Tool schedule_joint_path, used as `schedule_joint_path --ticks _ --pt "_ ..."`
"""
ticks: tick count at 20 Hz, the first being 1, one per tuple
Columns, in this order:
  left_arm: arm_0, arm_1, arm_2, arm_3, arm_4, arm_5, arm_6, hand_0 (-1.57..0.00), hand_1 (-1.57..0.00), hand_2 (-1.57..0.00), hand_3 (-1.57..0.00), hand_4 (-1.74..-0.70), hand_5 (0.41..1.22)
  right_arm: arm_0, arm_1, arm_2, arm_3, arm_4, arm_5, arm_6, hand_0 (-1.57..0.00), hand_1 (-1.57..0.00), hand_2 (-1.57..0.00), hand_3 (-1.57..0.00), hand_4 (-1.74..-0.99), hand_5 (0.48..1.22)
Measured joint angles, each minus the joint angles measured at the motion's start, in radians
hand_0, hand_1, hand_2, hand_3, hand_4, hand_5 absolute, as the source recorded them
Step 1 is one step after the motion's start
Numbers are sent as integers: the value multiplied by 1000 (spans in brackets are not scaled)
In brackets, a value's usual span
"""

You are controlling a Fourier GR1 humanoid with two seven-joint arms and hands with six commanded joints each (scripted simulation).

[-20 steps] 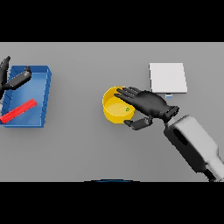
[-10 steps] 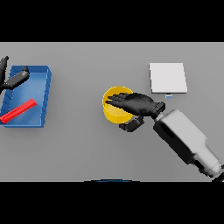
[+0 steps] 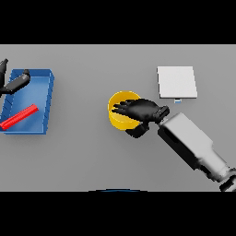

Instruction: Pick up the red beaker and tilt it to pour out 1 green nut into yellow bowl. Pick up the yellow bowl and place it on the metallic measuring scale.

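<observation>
grey table (image 3: 83, 161), matte and even, flat across the whole view

near the middle, yellow bowl (image 3: 119, 116): round, smooth, glossy plastic look, thick rim, upright on the table; inside mostly hidden, contents impossible to tell

over the bowl, right hand (image 3: 140, 110), dark and matte, reaching in from the lower right on a white and grey arm (image 3: 193, 145) with boxy, hard-edged forearm shells; fingers laid out across the bowl's opening toward the view's left, fairly straight and slightly spread; thumb tucked down beside the bowl's near right wall; touching or just clear of the rim, cannot tell which, and no clear wrap around the wall

up and right of the bowl, well apart from it, metallic measuring scale (image 3: 177, 82): flat pale square plate, smooth, light grey to white, with a small tab and a bluish mark on its near edge

far left, blue tray (image 3: 46, 103): rectangular, shallow, raised walls, plain saturated blue; inside it, red beaker (image 3: 19, 116) lying on its side as a long narrow red shape, slanted, low end toward the view's left edge

at the left edge, left hand (image 3: 16, 83), dark, above the tray's far corner; fingers straight and relaxed, holding nothing, apart from the red beaker
</observation>
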Motion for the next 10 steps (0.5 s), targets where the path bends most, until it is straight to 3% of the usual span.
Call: schedule_joint_path --ticks 2,4,6,7,9,10 --pt "3 0 -2 -7 0 0 -4 1 1 1 1 -793 722 -5 3 15 2 13 7 7 -258 -236 -233 -249 -1387 900" --pt "21 12 2 -22 6 2 -12 1 1 1 1 -795 725 -12 -5 21 6 20 10 -11 -721 -664 -624 -472 -1488 1016" --pt "10 7 4 -23 8 5 -2 1 1 1 1 -800 727 -12 -6 22 -2 7 48 1 -1027 -991 -965 -691 -1571 1090" --pt "7 9 6 -28 11 7 11 1 1 1 1 -799 728 -18 -11 23 9 -3 59 -27 -1136 -1107 -1086 -867 -1604 1116" --pt "13 15 6 -29 8 8 6 1 1 1 1 -799 727 -15 -21 27 1 -11 70 -33 -1292 -1274 -1261 -1019 -1649 1154" --pt "12 18 7 -27 6 9 12 1 1 1 1 -800 726 -12 -17 25 -8 -16 79 -8 -1348 -1333 -1283 -1092 -1667 1167"
